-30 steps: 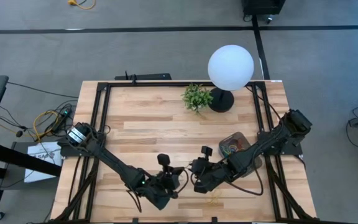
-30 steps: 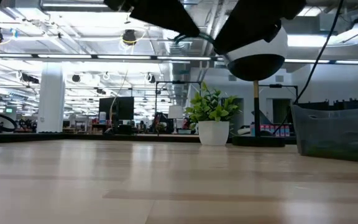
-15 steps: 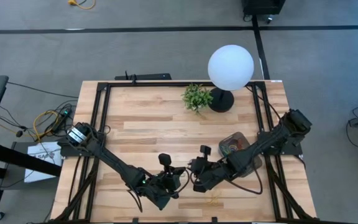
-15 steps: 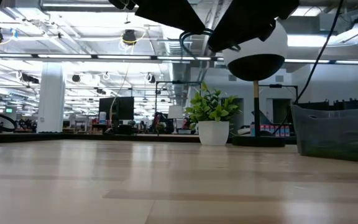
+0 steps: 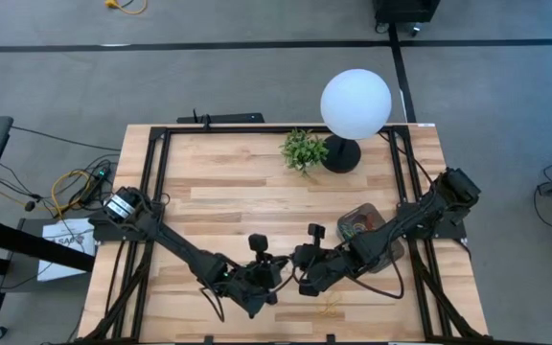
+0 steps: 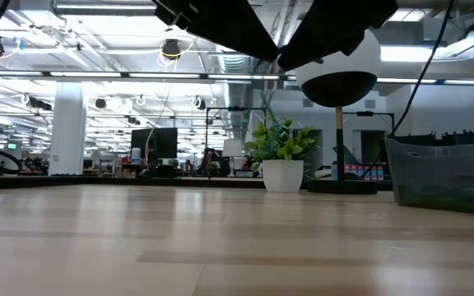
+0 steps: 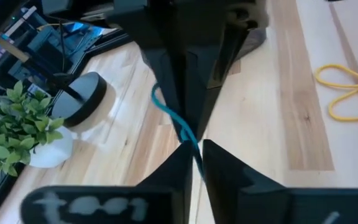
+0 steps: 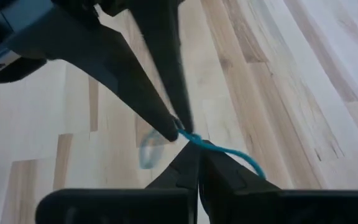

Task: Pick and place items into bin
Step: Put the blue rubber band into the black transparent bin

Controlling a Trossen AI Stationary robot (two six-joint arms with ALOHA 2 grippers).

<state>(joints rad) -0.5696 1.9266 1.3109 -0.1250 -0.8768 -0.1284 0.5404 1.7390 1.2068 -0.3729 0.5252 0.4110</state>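
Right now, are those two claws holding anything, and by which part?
Yes: one blue rubber band. The right gripper is shut on it as the left gripper lets go, and it hangs between them above the table.

Both arms crowd the table's [image 5: 218, 206] front centre — plant [image 5: 303, 150] and lamp base [image 5: 341, 153] block the back.

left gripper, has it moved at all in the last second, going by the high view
Yes. In the high view the left gripper has shifted toward the right gripper and slightly toward the plant. The right pinches one blue band as the left lets go.
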